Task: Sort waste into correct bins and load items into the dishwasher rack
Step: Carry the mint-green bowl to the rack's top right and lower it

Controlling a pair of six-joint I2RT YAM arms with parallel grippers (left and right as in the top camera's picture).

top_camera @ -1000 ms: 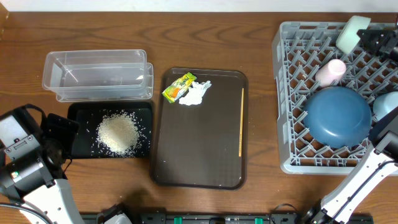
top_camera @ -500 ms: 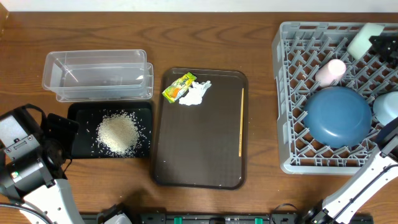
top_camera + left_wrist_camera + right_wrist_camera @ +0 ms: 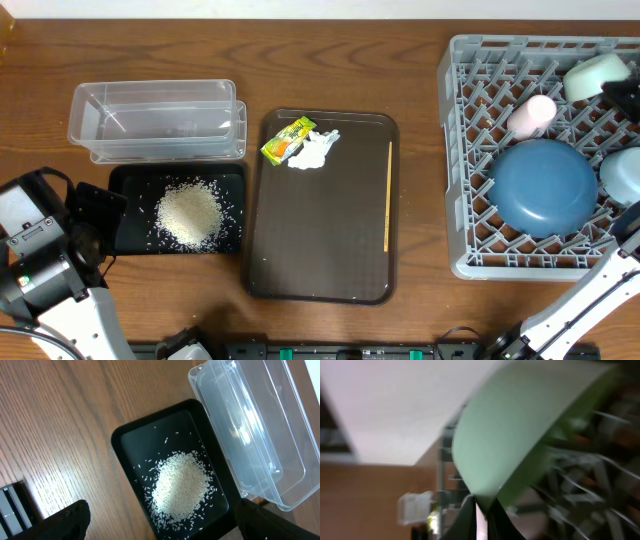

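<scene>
Mint-green bowl (image 3: 597,75) further right now; wood-grain table (image 3: 350,60).

I work over a brown wood-grain counter (image 3: 400,60) (evenly lit); a pale strip (image 3: 300,8) borders its far edge.

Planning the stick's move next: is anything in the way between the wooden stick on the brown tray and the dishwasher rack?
Nothing visible does. The wooden stick lies near the right edge of the brown tray; only that rim and bare tabletop lie between it and the dishwasher rack.
</scene>
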